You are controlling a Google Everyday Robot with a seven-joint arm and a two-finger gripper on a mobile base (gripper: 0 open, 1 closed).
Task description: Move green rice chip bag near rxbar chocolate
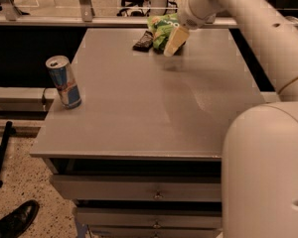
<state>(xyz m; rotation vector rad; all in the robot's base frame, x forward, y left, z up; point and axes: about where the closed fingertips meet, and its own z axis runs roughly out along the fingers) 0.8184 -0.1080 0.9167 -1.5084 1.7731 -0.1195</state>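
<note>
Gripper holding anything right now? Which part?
Cannot tell. The gripper overlaps the right edge of the crinkly bright green chip bag at the far end of the table.

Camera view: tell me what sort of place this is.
Probably an office or lab: a grey drawer cabinet serves as table, an office chair stands beyond it, and the floor is speckled. The gripper hangs at the far edge by the green rice chip bag.

— Can you read any words here?
— None. The green chip bag [160, 28], top centre of the frame, has white lettering I cannot make out.
— And the can [63, 81] at the left, or the chocolate bar [143, 41]?
— Nothing legible on either.
— And the gripper [173, 42]?
— It is at the bag's right side, top centre, with no legible text.
</note>
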